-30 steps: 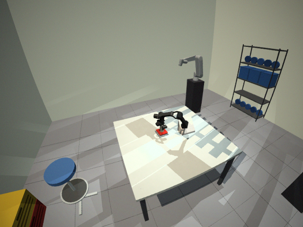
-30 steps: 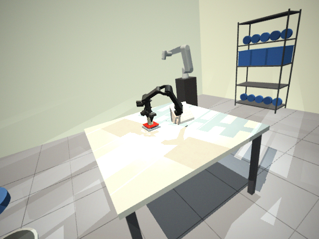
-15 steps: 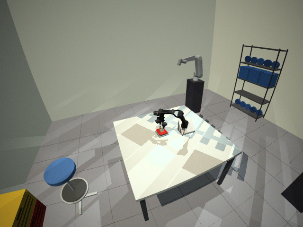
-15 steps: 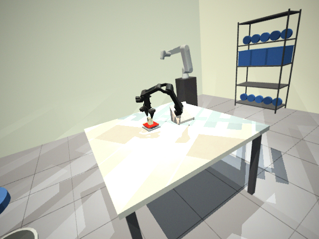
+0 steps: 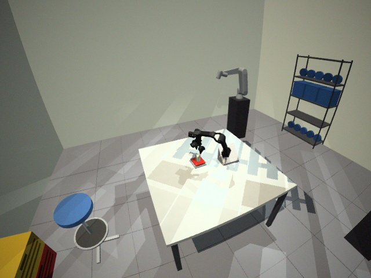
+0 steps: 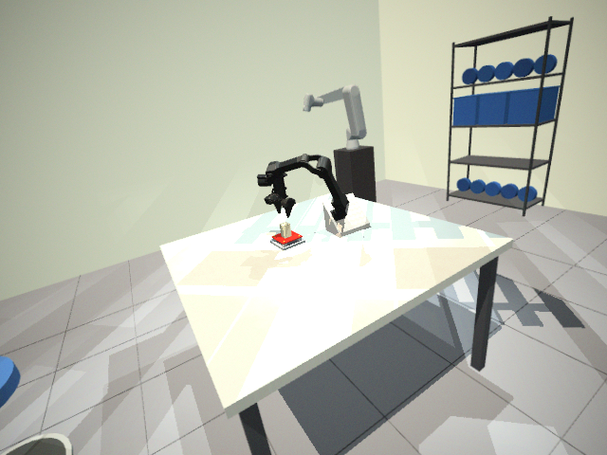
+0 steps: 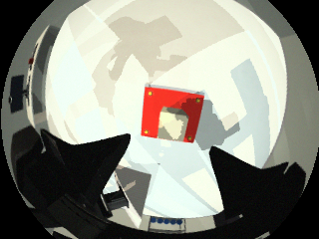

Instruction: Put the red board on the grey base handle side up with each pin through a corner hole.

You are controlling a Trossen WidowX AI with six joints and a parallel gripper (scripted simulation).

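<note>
The red board (image 5: pixel 201 163) (image 6: pixel 295 237) (image 7: pixel 151 112) lies flat, handle side up, on the grey base (image 5: pixel 200 166) (image 6: pixel 284 248), which shows as a thin rim under it. A gold pin shows at each of its corner holes in the wrist view, such as the pin (image 7: pixel 151 94) at the upper left. The pale square handle (image 5: pixel 197 157) (image 6: pixel 285 228) (image 7: pixel 171 123) stands upright on top. My gripper (image 5: pixel 198 150) (image 6: pixel 284 214) (image 7: pixel 171 145) is open and empty, a little above the handle and apart from it. The posts are mostly hidden under the board.
A pale wedge-shaped block (image 5: pixel 233 154) (image 6: pixel 359 221) stands beside the arm's foot on the white table (image 5: pixel 191 215) (image 6: pixel 274 333). A grey arm on a black pedestal (image 5: pixel 237 116) (image 6: pixel 354 171) and a shelf rack stand beyond the table. A blue stool (image 5: pixel 73 209) stands on the floor.
</note>
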